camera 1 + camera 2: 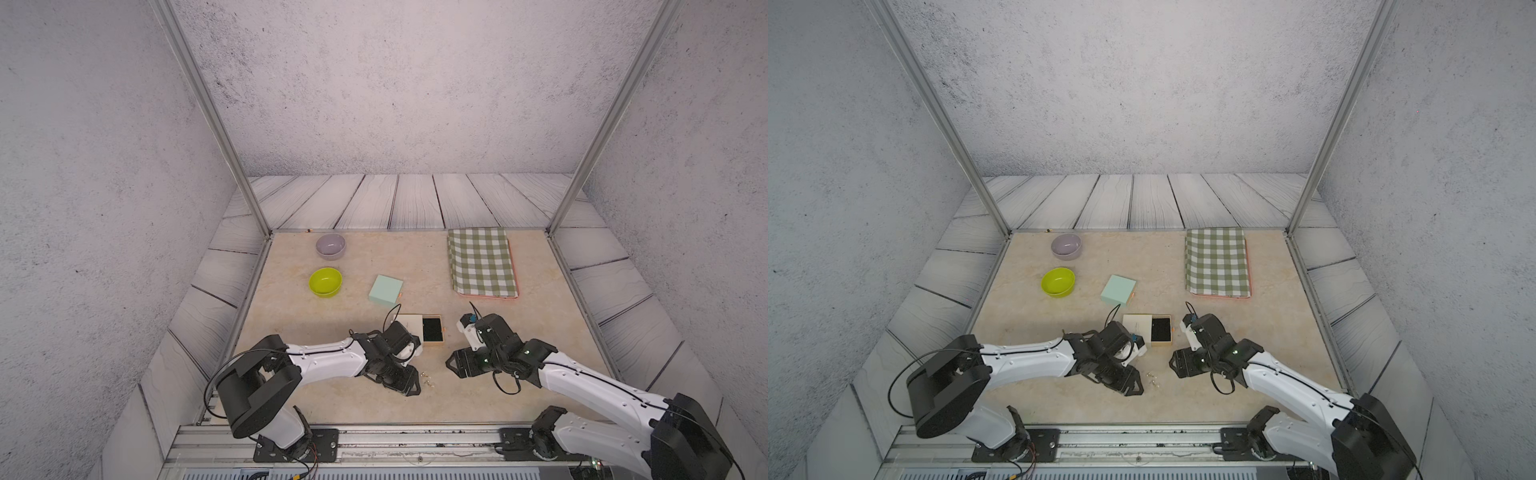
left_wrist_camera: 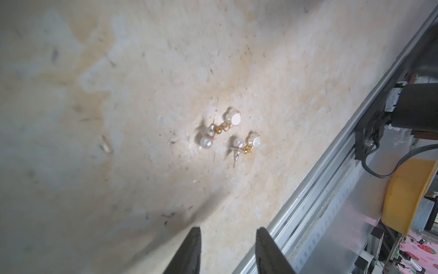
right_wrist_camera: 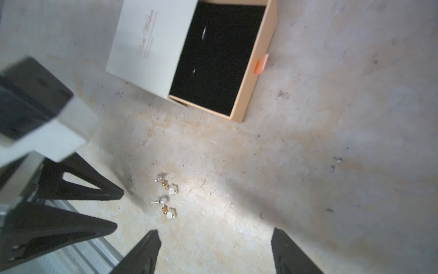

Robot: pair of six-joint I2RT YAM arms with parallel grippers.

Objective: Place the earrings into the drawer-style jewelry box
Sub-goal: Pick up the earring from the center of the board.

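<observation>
Earrings side by side, parallel.

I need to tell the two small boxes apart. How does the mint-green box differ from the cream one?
The mint-green box is shut; the cream box has its tan drawer pulled out, showing a black lining. The mint-green box sits farther back, near the lime bowl; the cream box lies between the two arms, closer to the earrings. Both are flat, square, with an orange pull tab.
</observation>
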